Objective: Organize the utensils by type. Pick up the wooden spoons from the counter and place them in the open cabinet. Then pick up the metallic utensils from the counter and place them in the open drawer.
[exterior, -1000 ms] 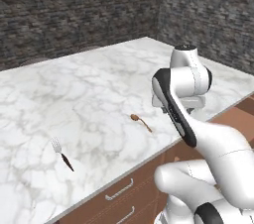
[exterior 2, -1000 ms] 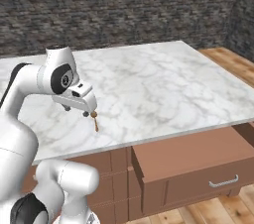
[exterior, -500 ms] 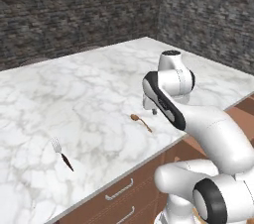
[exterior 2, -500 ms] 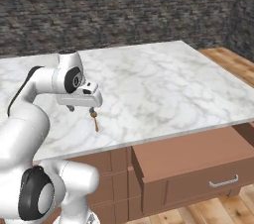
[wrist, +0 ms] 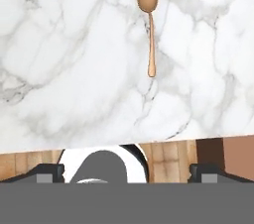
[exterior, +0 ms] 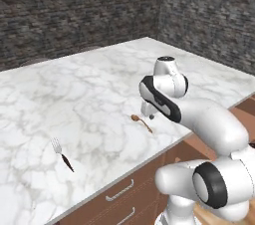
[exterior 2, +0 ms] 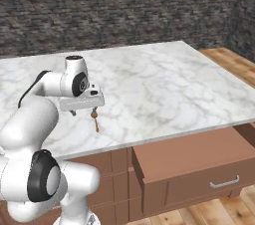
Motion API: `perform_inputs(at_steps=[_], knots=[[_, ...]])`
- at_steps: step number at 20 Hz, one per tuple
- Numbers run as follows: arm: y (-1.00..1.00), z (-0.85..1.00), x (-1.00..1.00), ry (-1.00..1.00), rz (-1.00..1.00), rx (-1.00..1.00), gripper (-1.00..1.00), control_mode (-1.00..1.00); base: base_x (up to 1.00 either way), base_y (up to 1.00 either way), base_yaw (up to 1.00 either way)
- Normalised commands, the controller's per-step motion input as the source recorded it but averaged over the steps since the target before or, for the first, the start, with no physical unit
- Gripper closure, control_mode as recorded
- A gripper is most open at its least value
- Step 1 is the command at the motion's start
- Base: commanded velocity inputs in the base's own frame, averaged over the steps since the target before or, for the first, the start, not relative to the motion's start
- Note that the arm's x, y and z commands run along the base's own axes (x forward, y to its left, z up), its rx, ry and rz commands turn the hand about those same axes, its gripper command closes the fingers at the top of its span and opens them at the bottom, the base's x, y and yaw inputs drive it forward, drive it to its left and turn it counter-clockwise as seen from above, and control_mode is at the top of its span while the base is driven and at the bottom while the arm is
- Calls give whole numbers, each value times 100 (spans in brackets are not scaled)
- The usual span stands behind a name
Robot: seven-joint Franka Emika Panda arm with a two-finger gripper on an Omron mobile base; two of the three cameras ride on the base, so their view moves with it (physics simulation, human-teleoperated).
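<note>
Fork [exterior: 61,153]: marble counter [exterior: 89,89], 8 o'clock, left base view, well apart from arm. Wooden spoon [exterior: 141,122]: centre, near front edge, just beside gripper [exterior 2: 83,112]. Gripper: jaws spread wide, empty. Risk: thin flat spoon may skid off edge if pinched off-centre.

My claw [exterior 2: 82,113] hangs with its fingers spread wide just above the white marble surface [exterior 2: 164,89], beside the small wooden spoon [wrist: 149,22]. Bare marble lies all around the spoon, nothing crowding it. The dark-handled metal fork [exterior: 61,153] lies well apart along the front edge. The open brown wooden drawer [exterior 2: 194,162] juts out below the surface edge, well to one side.
</note>
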Motion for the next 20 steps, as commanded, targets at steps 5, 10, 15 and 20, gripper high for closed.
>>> perform_inputs(at_steps=[5, 10, 15, 20], knots=[[9, -28, 34, 5, 3, 0, -100, -100, 0, 0, 0], [4, -25, 38, 1, 0, 0, -100, -100, 0, 0, 0], [0, -26, 27, 0, 0, 0, -100, -100, 0, 0, 0], [0, -36, 12, 0, 0, 0, -100, -100, 0, 0, 0]])
